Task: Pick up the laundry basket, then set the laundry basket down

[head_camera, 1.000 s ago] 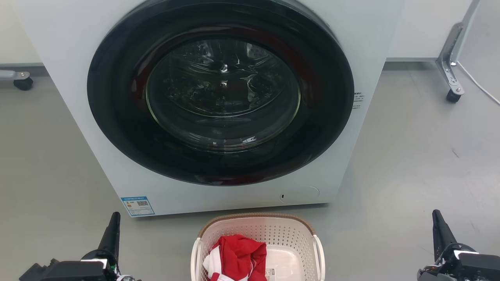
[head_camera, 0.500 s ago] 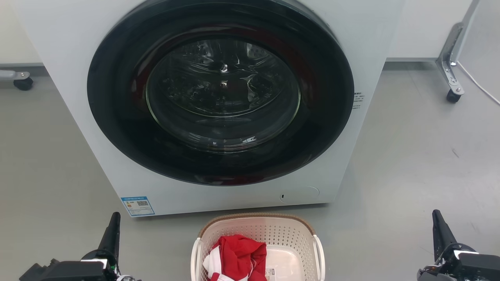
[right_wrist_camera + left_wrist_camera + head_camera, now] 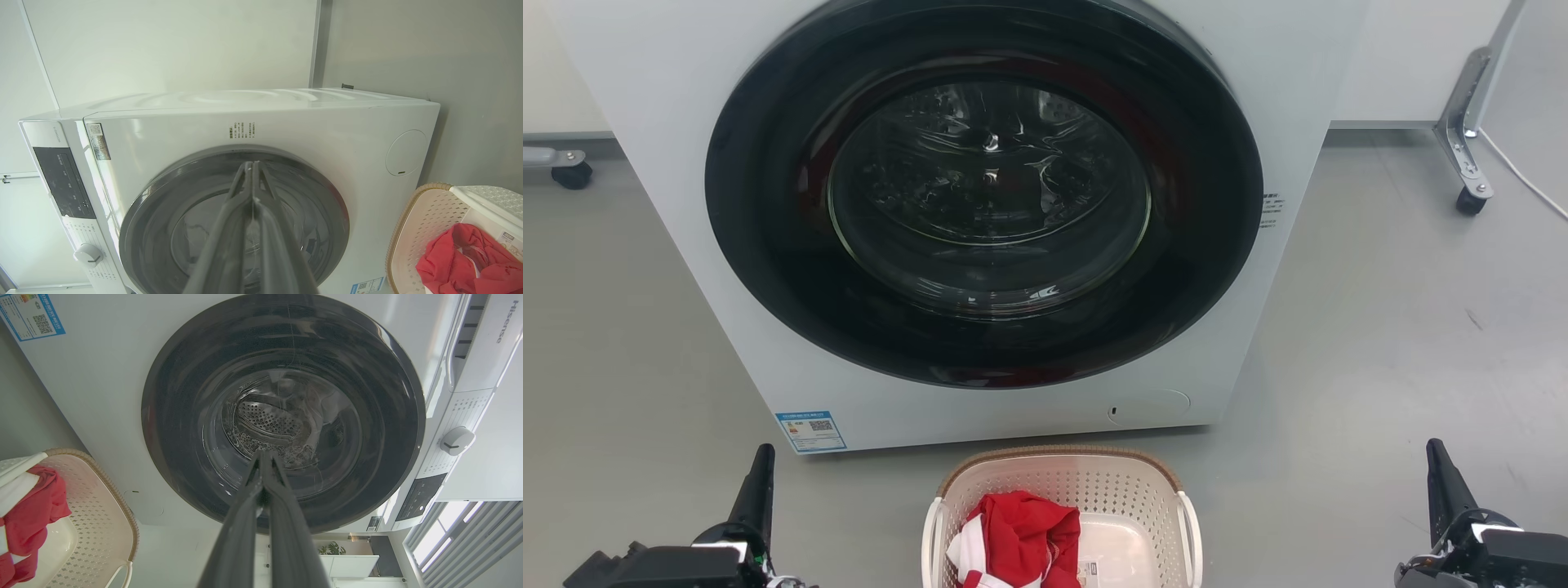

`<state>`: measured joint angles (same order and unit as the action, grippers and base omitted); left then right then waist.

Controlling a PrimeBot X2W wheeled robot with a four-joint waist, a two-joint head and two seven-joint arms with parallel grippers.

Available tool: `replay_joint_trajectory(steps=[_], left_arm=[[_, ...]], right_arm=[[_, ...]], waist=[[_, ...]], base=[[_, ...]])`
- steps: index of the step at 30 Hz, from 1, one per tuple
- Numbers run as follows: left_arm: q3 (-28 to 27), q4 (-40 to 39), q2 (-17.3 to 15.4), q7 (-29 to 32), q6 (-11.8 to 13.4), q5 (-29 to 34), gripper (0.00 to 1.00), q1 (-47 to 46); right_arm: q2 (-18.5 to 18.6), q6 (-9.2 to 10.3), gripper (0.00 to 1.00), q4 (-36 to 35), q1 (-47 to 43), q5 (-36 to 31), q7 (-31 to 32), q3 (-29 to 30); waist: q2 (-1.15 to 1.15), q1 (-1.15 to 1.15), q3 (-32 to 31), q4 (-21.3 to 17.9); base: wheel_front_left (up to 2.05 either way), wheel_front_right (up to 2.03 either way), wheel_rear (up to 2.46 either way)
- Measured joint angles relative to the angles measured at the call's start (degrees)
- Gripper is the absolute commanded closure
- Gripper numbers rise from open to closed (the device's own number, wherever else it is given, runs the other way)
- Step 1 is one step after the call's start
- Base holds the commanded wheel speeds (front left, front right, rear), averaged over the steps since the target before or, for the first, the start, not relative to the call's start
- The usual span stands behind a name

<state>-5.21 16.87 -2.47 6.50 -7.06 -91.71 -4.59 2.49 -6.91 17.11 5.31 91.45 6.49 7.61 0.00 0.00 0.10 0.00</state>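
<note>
Left hand [image 3: 765,451], right hand [image 3: 1434,447] closed, flanking laundry basket [image 3: 1111,490].

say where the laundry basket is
Head view, bottom centre: the laundry basket sits on the floor just before the washing machine.

A large white front-loading washing machine [image 3: 670,163] with a round dark glass door [image 3: 988,188] stands on a smooth grey floor [image 3: 1405,327] before a pale wall [image 3: 1413,57], with a grey metal frame leg on a black castor [image 3: 1466,147] to its right, while daylight enters through a window with pale vertical slats [image 3: 437,543].
</note>
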Motion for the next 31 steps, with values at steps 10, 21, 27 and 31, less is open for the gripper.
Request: replay_joint_trajectory(steps=[10,21,27,31], left_arm=[[0.0,0.0,0.0,0.0,0.0,0.0,1.0,0.0],[0.0,0.0,0.0,0.0,0.0,0.0,1.0,0.0],[0.0,0.0,0.0,0.0,0.0,0.0,1.0,0.0],[0.0,0.0,0.0,0.0,0.0,0.0,1.0,0.0]], right_arm=[[0.0,0.0,1.0,0.0,0.0,0.0,0.0,0.0],[0.0,0.0,1.0,0.0,0.0,0.0,0.0,0.0],[0.0,0.0,1.0,0.0,0.0,0.0,0.0,0.0],[0.0,0.0,1.0,0.0,0.0,0.1,0.0,0.0]], waist=[[0.0,0.0,0.0,0.0],[0.0,0.0,0.0,0.0],[0.0,0.0,0.0,0.0],[0.0,0.0,0.0,0.0]], base=[[0.0,0.0,0.0],[0.0,0.0,0.0],[0.0,0.0,0.0],[0.0,0.0,0.0]])
